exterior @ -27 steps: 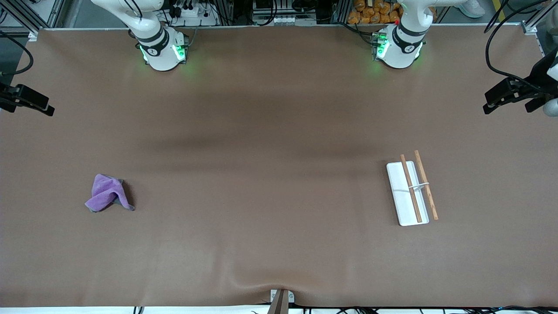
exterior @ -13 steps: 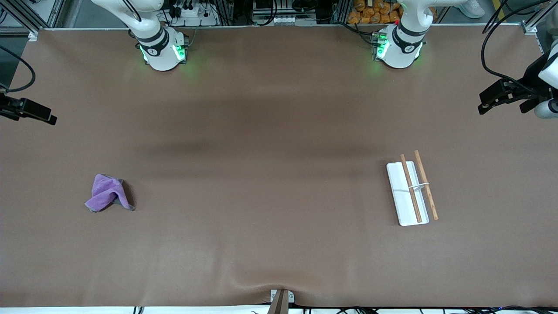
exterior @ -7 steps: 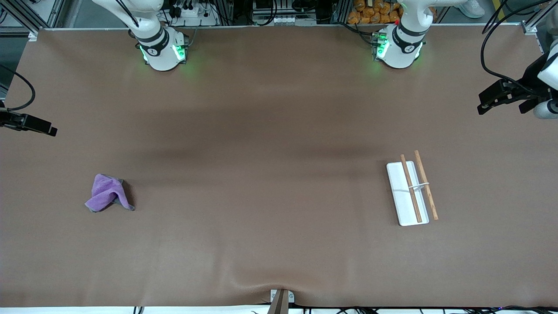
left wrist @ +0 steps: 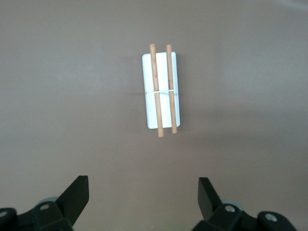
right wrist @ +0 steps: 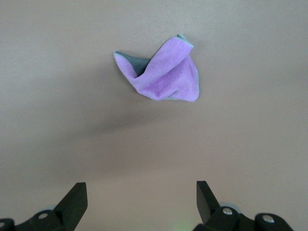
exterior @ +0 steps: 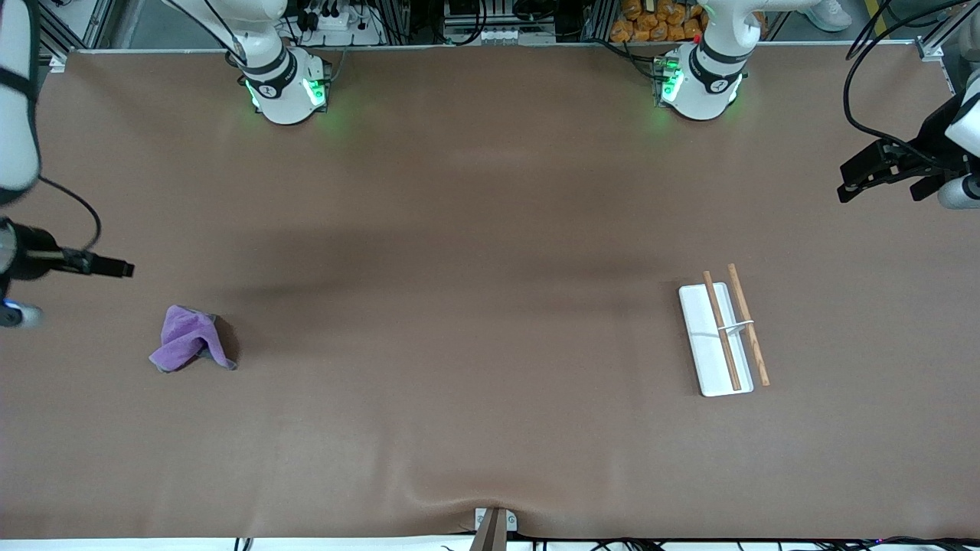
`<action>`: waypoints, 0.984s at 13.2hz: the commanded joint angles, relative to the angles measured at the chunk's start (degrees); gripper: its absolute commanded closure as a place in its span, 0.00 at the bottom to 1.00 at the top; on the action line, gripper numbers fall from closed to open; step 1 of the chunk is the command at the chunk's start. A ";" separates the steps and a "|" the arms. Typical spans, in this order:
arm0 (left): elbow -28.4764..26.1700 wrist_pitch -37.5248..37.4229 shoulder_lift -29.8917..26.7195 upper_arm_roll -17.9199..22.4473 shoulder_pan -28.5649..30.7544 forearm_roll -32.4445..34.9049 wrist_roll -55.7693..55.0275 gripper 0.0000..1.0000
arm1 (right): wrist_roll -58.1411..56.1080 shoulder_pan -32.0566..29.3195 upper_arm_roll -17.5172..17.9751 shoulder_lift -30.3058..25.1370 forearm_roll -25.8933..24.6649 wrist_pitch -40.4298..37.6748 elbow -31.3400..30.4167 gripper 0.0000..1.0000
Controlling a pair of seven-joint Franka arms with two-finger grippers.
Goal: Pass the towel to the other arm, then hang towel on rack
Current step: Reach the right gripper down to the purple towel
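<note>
Right gripper [right wrist: 137, 202] open and empty above table [exterior: 475, 229] near towel [exterior: 190, 349]; I read left gripper [left wrist: 143, 197] open, empty, waiting over rack [exterior: 720, 337].

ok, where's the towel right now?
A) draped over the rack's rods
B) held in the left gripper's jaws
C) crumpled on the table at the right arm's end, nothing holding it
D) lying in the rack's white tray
C: the towel lies crumpled on the table, free of the open right gripper, and the rack is bare.
</note>
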 commanded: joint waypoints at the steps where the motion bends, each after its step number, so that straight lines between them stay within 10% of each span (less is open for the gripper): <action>1: 0.93 0.39 0.31 -0.10 0.15 -1.42 -0.15 0.00 | -0.03 -1.68 0.72 1.67 -0.29 0.88 1.94 0.00; 13: 0.75 1.35 0.83 -0.10 -0.11 -1.51 -0.15 0.00 | -22.78 -1.08 0.81 12.92 -0.99 9.32 2.03 0.00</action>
